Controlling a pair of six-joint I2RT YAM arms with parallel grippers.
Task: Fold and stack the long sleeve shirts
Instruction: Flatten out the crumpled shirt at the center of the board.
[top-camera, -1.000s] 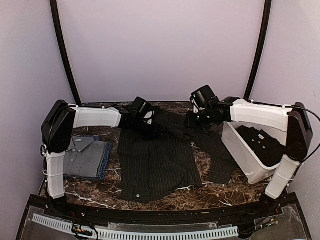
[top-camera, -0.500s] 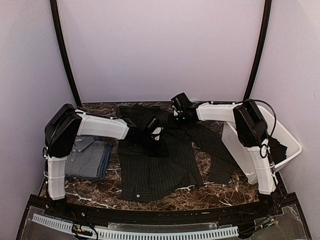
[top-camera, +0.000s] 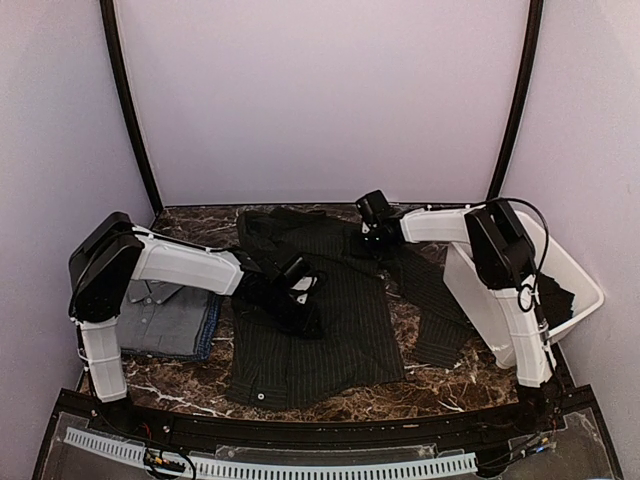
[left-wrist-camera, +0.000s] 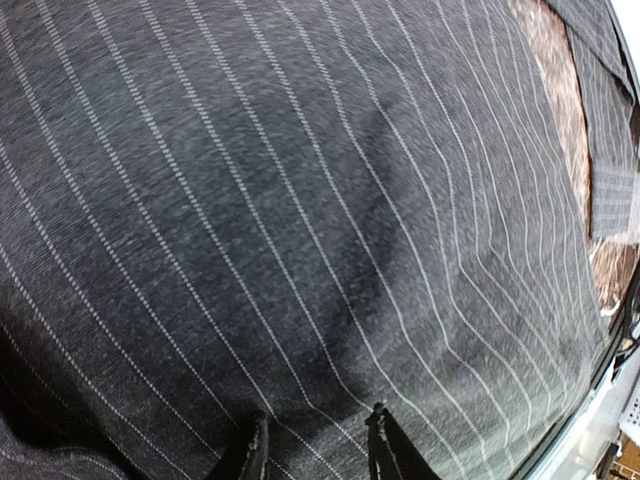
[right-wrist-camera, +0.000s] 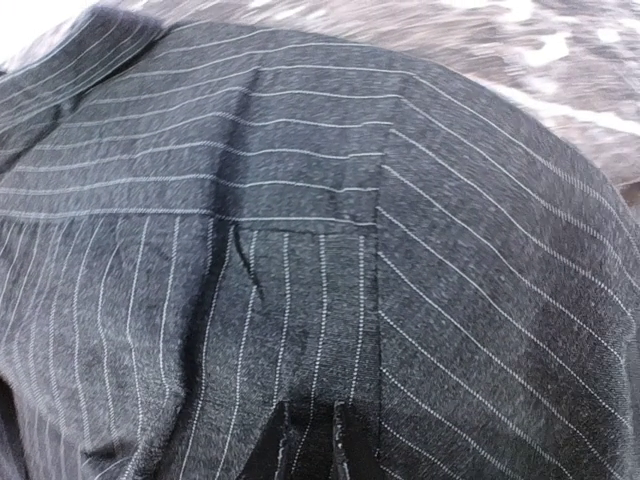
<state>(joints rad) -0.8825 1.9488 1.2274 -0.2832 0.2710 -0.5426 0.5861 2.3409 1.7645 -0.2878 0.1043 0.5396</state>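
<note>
Flanking pinstriped shirt (top-camera: 320, 330): folded grey shirt (top-camera: 160, 315) left, tub (top-camera: 470, 292) right.

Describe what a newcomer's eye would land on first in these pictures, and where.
A charcoal pinstriped shirt spread across the middle of the marbled table draws the eye first, with the left tool on its body and the right tool at its far end. A folded grey shirt lies at the left, and a white tub holding dark cloth stands at the right.

I'm checking all three views right now and I can't make out any writing, label, brand, number or sign anywhere.
</note>
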